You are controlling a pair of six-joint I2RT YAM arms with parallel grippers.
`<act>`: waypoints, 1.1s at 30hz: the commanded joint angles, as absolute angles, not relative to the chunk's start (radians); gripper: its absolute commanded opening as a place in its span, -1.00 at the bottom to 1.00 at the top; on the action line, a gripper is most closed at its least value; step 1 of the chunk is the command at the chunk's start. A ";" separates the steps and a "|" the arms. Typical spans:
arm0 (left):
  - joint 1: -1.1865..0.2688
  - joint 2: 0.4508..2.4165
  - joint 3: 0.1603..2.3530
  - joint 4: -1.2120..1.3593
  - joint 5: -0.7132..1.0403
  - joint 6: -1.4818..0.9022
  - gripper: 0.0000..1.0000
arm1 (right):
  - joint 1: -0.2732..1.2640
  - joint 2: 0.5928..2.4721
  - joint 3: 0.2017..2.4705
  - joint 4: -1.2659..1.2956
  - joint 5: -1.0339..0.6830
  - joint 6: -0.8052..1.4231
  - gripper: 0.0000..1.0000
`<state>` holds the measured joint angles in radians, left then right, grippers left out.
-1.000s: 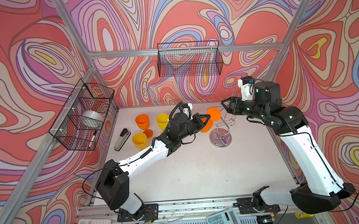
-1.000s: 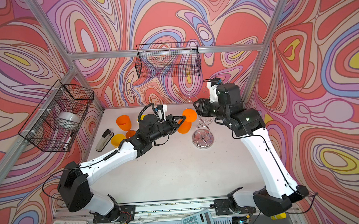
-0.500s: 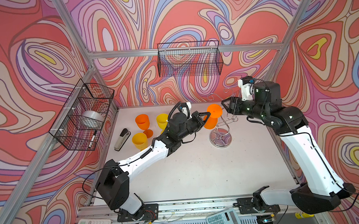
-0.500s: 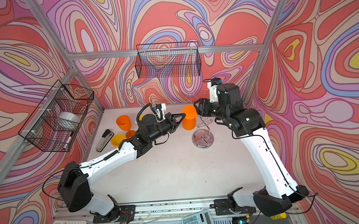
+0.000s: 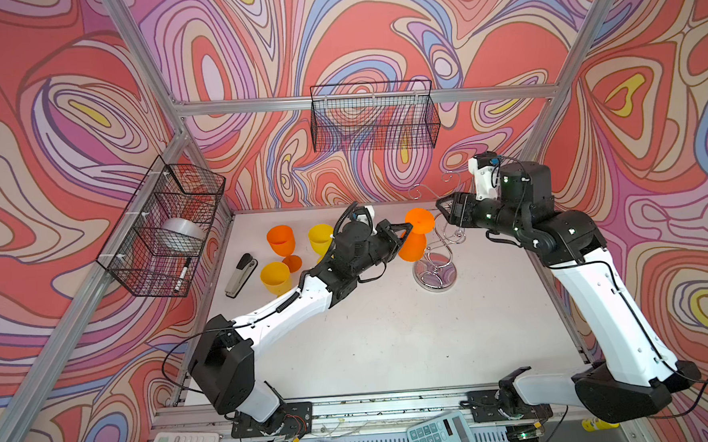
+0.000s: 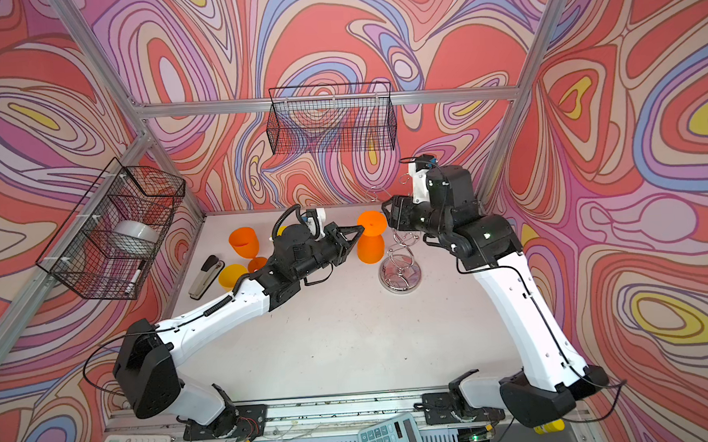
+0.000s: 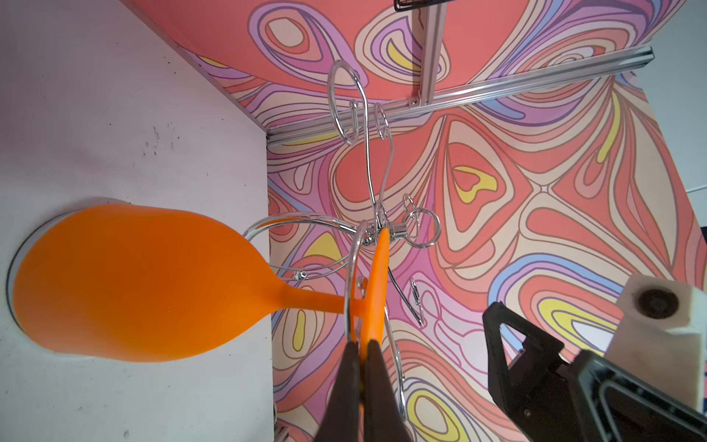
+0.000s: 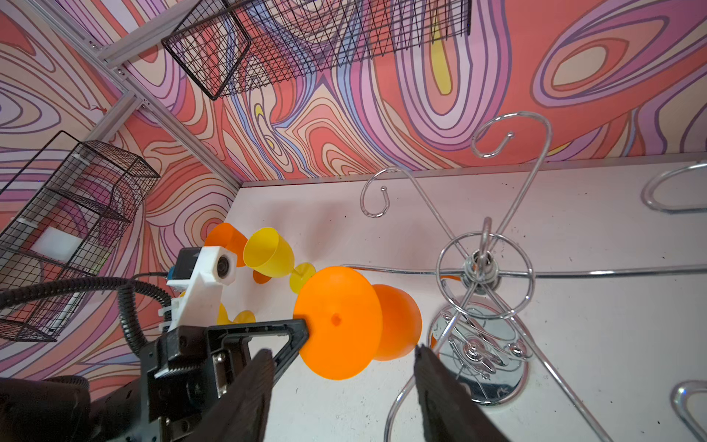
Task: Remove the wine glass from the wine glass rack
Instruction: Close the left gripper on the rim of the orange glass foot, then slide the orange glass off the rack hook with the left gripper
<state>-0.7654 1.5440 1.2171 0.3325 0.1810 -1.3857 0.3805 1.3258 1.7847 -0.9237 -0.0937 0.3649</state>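
Wine glass (image 5: 414, 246), bright orange, hangs upside down on the wine glass rack (image 5: 435, 274). Its stem is threaded through a chrome hook and its bowl sits low, just beside the twisted stem. The left gripper (image 7: 360, 346) is pinched tight on the rim of the glass's round foot. The right gripper (image 8: 344, 350) hovers by the upper hooks on the side away from the glass, jaws spread, nothing in them. Near the left arm, a spare orange glass (image 5: 280, 240) and yellow glasses (image 5: 320, 237) stand on the white table (image 5: 391, 332).
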 commanded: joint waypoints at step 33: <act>-0.775 1.538 1.442 0.109 0.094 -1.404 -1.00 | 0.383 1.270 1.764 -0.896 -0.082 0.365 0.24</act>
<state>-0.7670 1.5223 1.4017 0.0971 0.1215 -1.4307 0.3805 1.2896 1.7607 -0.8951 -0.0933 0.3683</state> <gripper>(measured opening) 0.048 0.619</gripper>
